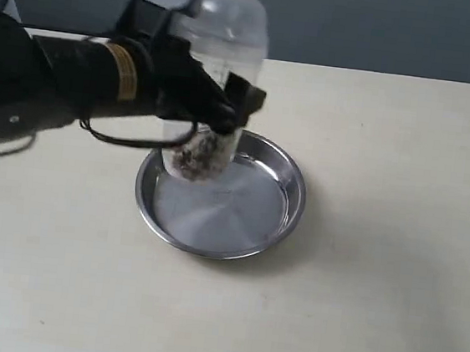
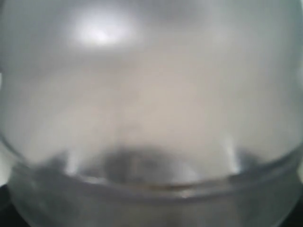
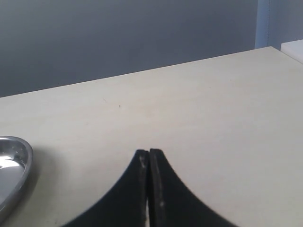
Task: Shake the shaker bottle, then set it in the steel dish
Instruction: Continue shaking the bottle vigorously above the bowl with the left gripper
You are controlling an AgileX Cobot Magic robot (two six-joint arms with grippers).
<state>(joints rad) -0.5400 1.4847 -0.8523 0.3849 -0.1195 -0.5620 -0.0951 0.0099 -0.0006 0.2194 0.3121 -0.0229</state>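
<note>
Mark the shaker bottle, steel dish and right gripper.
shaker bottle (image 1: 230, 24), exterior view, domed shoulder.
steel dish (image 1: 231, 218), exterior view, bare flat bottom.
right gripper (image 3: 149, 158), right wrist view, between closed fingertips.

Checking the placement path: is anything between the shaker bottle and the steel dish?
Nothing visible. The left gripper holds the shaker bottle right over the steel dish, whose floor lies bare.

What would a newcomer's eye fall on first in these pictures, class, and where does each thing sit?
First comes the clear shaker bottle, held upright by the left gripper over the far-left part of the steel dish, with dark pellets at its bottom. The shiny dish sits mid-table in the exterior view. The right gripper is shut over the pale table, off to one side of the dish.
</note>
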